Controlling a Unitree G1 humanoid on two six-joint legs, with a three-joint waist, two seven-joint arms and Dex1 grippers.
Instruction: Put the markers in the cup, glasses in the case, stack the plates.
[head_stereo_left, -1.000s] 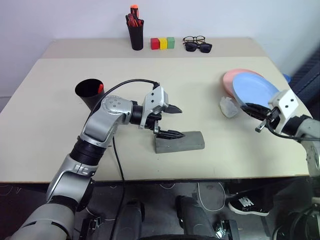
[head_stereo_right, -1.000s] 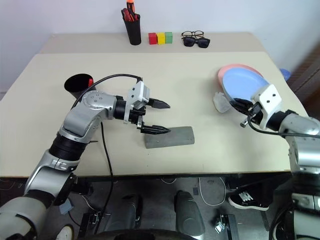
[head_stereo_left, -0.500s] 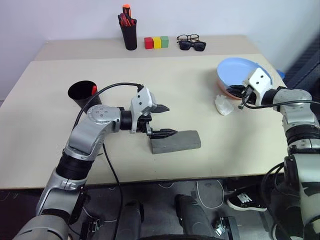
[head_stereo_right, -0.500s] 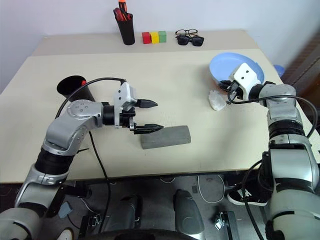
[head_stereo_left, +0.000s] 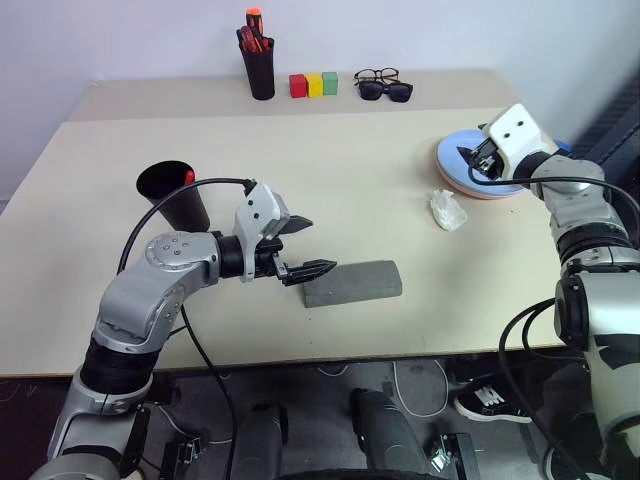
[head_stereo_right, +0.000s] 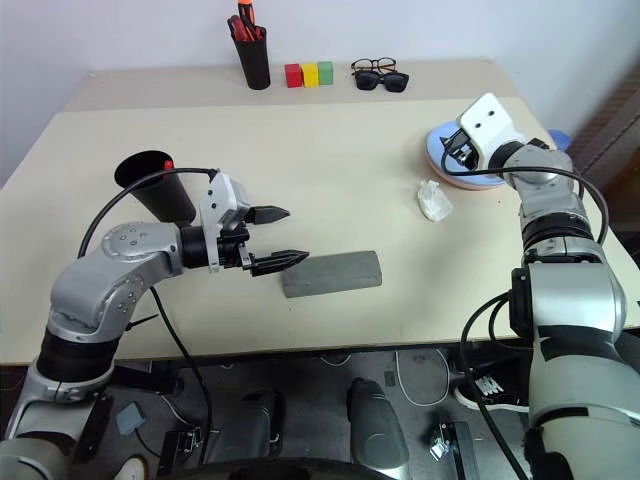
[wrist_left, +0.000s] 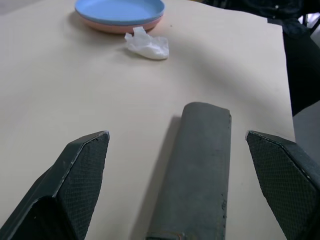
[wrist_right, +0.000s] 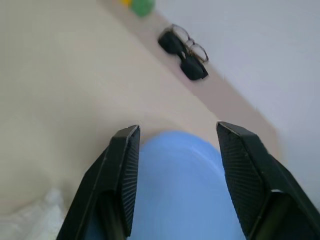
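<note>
One beige table meets a white wall (head_stereo_left: 450, 30); both claws gape.

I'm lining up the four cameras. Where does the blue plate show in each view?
Left eye: blue plate, far right, on the pink plate.
Right eye: upper right, beside the right gripper.
Left wrist: at the top edge.
Right wrist: low, between the fingers.
Shared landmark: the crumpled white wrapper.

We saw the left gripper's (wrist_left: 187, 200) fingers (wrist_left: 75, 175) spread wide, either side of the closed grey case (wrist_left: 197, 170) on the bench (wrist_left: 75, 90). Beyond it lay a crumpled white scrap (wrist_left: 146, 45), then the blue plate (wrist_left: 120, 9) stacked on the pink plate (wrist_left: 117, 27).
</note>
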